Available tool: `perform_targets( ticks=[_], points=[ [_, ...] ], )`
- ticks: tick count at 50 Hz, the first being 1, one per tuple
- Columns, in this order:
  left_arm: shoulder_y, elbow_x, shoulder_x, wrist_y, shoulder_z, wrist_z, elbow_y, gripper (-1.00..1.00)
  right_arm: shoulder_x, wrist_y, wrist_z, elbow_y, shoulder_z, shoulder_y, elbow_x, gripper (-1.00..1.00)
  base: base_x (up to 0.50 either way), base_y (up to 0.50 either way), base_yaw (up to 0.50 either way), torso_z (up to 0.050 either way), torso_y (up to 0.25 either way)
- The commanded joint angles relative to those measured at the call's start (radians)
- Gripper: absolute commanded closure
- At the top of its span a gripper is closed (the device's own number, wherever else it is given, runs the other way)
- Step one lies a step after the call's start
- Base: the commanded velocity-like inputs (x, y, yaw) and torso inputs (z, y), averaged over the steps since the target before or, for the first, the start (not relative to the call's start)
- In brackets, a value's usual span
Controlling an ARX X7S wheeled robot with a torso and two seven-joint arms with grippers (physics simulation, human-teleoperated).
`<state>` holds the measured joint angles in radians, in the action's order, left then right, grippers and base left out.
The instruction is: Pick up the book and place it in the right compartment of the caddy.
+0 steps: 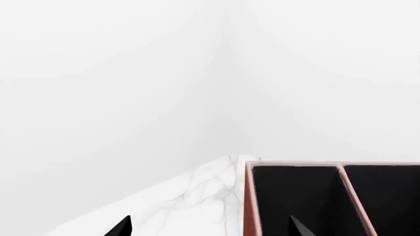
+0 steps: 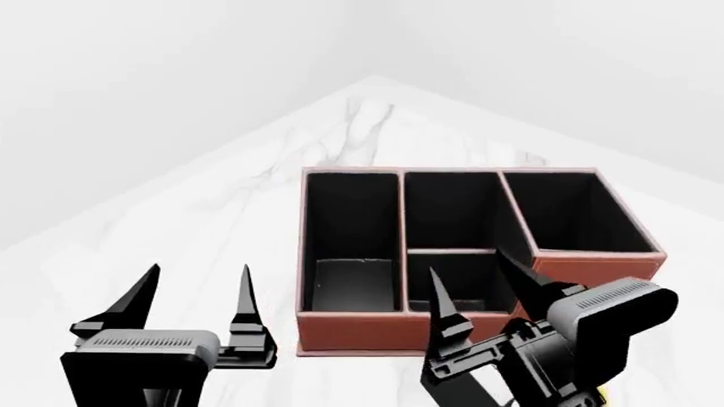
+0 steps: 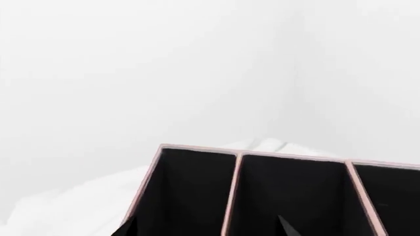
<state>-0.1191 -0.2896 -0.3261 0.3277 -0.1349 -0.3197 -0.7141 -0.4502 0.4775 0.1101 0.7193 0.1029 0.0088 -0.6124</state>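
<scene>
The reddish-brown caddy [image 2: 351,326] with a black interior stands on the white marble table [image 2: 226,220], all four sections empty. Its right compartment [image 2: 577,216] is the tall square section at the far right. The book is partly in view below my right gripper. My left gripper [image 2: 199,270] is open and empty, left of the caddy's front corner; in the left wrist view [image 1: 210,227] its tips straddle the caddy's side wall [image 1: 250,201]. My right gripper [image 2: 467,263] is open and empty, just in front of the caddy's front wall; the right wrist view [image 3: 206,228] looks over the caddy's rim [image 3: 196,149].
A small yellow sliver [image 2: 608,393] shows below my right gripper; I cannot tell what it is. The marble table narrows to a far corner [image 2: 368,80] behind the caddy. White walls surround the table.
</scene>
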Motion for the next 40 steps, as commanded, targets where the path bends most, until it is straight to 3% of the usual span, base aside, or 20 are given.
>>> perform_targets(
  ticks=[1, 16, 40],
  points=[
    [0.005, 0.002, -0.003, 0.002, -0.008, -0.005, 0.007, -1.0, -0.068, 0.029, -0.082, -0.012, -0.066, -0.012, -0.146, -1.0, 0.0, 0.0, 0.0, 0.0, 0.0],
    [0.007, 0.001, -0.008, 0.006, -0.014, -0.014, 0.003, -1.0, -0.14, -0.016, -0.136, 0.008, -0.149, -0.109, -0.177, -1.0, 0.0, 0.0, 0.0, 0.0, 0.0],
    [0.009, 0.002, -0.012, -0.003, -0.028, -0.018, 0.016, -1.0, -0.158, -0.072, -0.149, -0.008, -0.215, -0.211, -0.158, -1.0, 0.0, 0.0, 0.0, 0.0, 0.0]
  ],
)
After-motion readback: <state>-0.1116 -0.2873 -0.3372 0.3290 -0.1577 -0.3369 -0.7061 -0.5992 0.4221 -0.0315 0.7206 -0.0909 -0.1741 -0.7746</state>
